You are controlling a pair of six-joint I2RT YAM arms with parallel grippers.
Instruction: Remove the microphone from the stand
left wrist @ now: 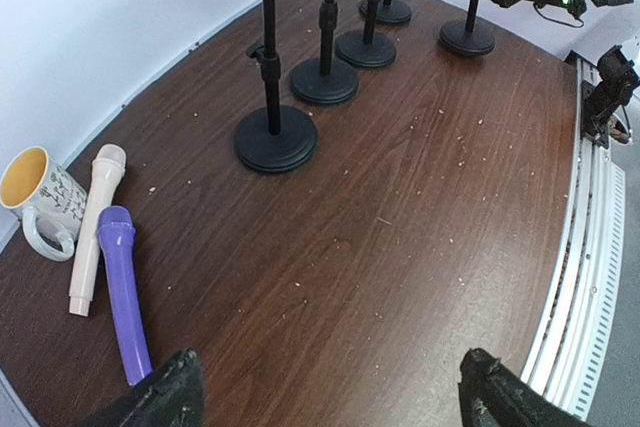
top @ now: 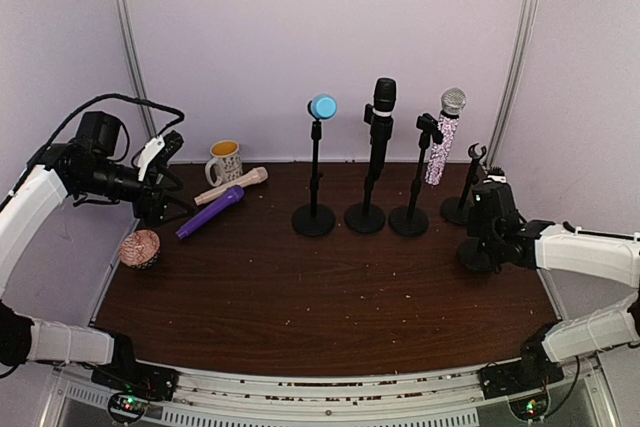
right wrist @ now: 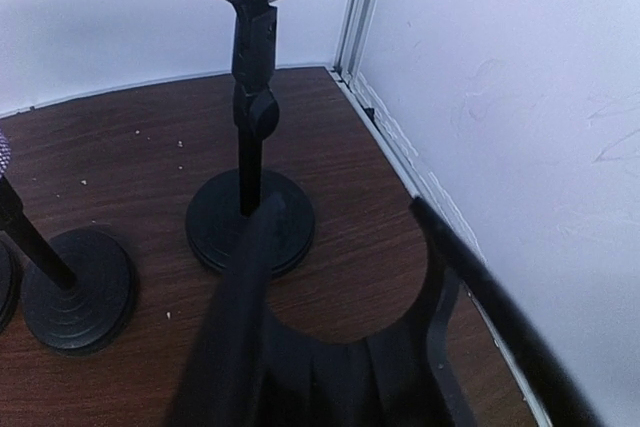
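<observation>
Three microphones stand mounted toward the back of the table (left wrist: 400,247): a blue-headed microphone (top: 322,106), a black microphone (top: 382,107) and a glitter microphone (top: 441,147), each on a black stand.

The right gripper (right wrist: 345,212) hovers low over the wood with its fingers closed on a black stand. An empty stand (right wrist: 252,77) is straight ahead of it and near (its clip is at the top of the wrist view). The glitter microphone is ahead and to this gripper's left, and the black and blue-headed ones are farther off the same way.

The left gripper (left wrist: 330,372) is spread wide and holds nothing. Just ahead of its left finger lie a purple microphone (left wrist: 125,292) and a cream microphone (left wrist: 92,227), side by side, with a mug (left wrist: 45,192) just beyond them. The mounted microphones stand well ahead of this gripper, across the table. A cupcake (top: 140,247) sits below the left arm.
</observation>
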